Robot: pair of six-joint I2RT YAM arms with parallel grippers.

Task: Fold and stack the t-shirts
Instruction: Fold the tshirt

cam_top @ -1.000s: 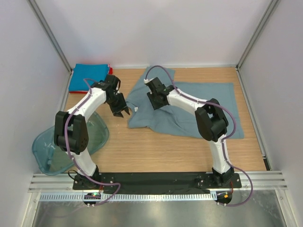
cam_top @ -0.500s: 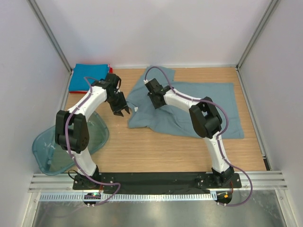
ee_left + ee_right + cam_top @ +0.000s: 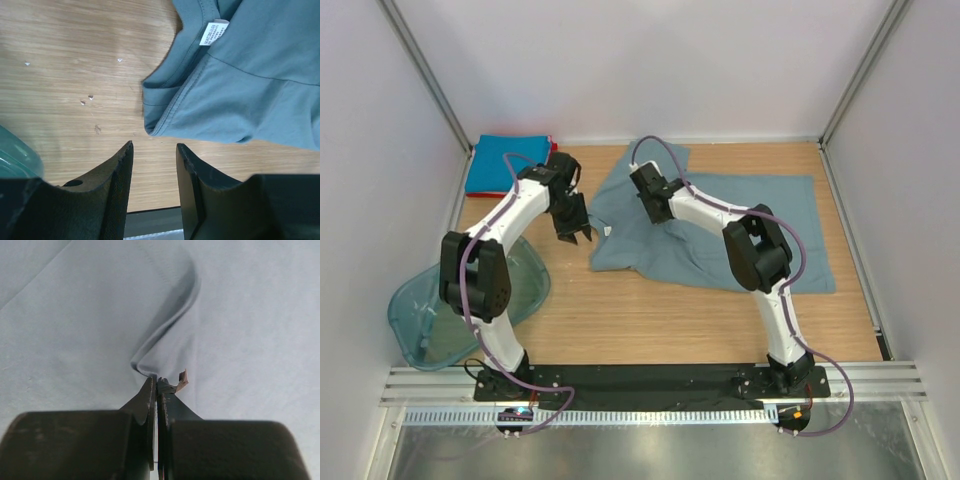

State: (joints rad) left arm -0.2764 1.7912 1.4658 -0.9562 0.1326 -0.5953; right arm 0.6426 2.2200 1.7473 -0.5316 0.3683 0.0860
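The grey-blue t-shirt point(image 3: 740, 225) lies spread and rumpled on the wooden table, its collar and white neck label point(image 3: 214, 32) at its left end. My right gripper point(image 3: 654, 214) is shut on a raised fold of it point(image 3: 165, 315) near the collar. My left gripper point(image 3: 576, 238) is open and empty, over bare wood just left of the collar edge point(image 3: 165, 90). A bright blue folded t-shirt point(image 3: 505, 163) lies at the back left on a red one point(image 3: 553, 148), of which only an edge shows.
A translucent teal plastic tub point(image 3: 430, 310) sits at the left, near my left arm's base, and its rim shows in the left wrist view point(image 3: 15, 150). White walls close in the table on three sides. A black rail runs along the near edge point(image 3: 650, 380).
My right gripper has shifted slightly toward the back with the pinched cloth. My left gripper has hardly moved and stays open.
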